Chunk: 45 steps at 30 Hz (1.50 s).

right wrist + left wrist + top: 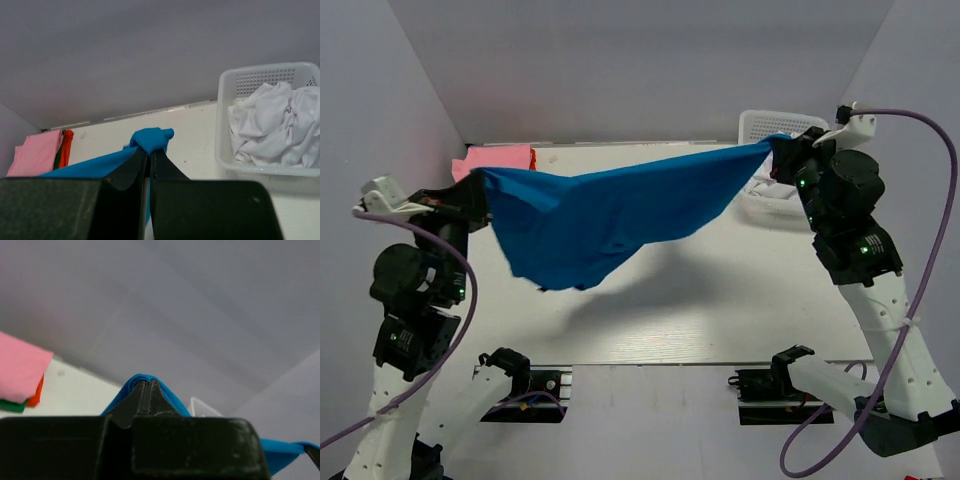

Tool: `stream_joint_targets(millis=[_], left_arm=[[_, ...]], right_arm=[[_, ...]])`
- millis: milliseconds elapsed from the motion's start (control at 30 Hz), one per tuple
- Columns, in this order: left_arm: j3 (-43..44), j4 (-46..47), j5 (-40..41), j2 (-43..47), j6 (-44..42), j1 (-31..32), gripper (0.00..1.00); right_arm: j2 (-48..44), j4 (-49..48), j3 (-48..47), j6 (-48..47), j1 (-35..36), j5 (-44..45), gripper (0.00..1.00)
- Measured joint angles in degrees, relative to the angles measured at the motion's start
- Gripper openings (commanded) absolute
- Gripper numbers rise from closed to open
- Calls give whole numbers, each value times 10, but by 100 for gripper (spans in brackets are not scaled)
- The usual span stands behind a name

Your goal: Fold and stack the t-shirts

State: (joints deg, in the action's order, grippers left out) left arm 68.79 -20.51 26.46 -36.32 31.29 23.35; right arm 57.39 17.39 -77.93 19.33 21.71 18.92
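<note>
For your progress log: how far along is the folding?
Done: stack of pink, orange-red, green, far left. In hand: blue shirt stretched midair between the shut left gripper and right gripper. Left: folding it, plus the crumpled white cloth in the basket.

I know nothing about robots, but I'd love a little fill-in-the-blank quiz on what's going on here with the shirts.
1. The shirt stretched between the left gripper and the right gripper is coloured ____.
2. The crumpled cloth in the basket is coloured ____.
3. The top shirt of the folded stack on the table is coloured ____.
Missing words: blue; white; pink.
</note>
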Motion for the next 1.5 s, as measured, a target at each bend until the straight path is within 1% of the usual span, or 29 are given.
stream_joint_targets(millis=[100, 233, 433, 500, 600, 733, 867, 1067, 1267, 1400, 1500], left_arm=[[25, 13, 18, 0, -18, 0, 0], [13, 15, 56, -9, -22, 0, 0], [-22, -17, 103, -80, -13, -3, 0], [-22, -26, 112, -101, -13, -4, 0], [-15, -30, 118, -107, -21, -4, 0], [29, -26, 116, -101, -41, -4, 0], [84, -14, 98, -81, -60, -4, 0], [151, -14, 48, -36, -74, -4, 0], [275, -41, -56, -41, -80, -4, 0], [365, -67, -106, -61, -81, -4, 0], [397, -71, -136, -68, -82, -6, 0]], right_arm=[[4, 24, -23, -5, 0, 2, 0], [37, 66, -12, -4, 0, -3, 0], [141, 121, 11, -2, 0, -12, 0], [152, 135, 11, -3, 0, -9, 0], [147, 145, -15, -8, 0, -1, 0], [131, 146, -91, -28, 0, 9, 0], [93, 141, -151, -50, 0, 12, 0], [26, 142, -201, -80, 2, 22, 0], [-23, 147, -254, -98, 2, 17, 0], [-57, 160, -283, -109, 2, -2, 0], [-89, 158, -298, -115, 4, -19, 0]])
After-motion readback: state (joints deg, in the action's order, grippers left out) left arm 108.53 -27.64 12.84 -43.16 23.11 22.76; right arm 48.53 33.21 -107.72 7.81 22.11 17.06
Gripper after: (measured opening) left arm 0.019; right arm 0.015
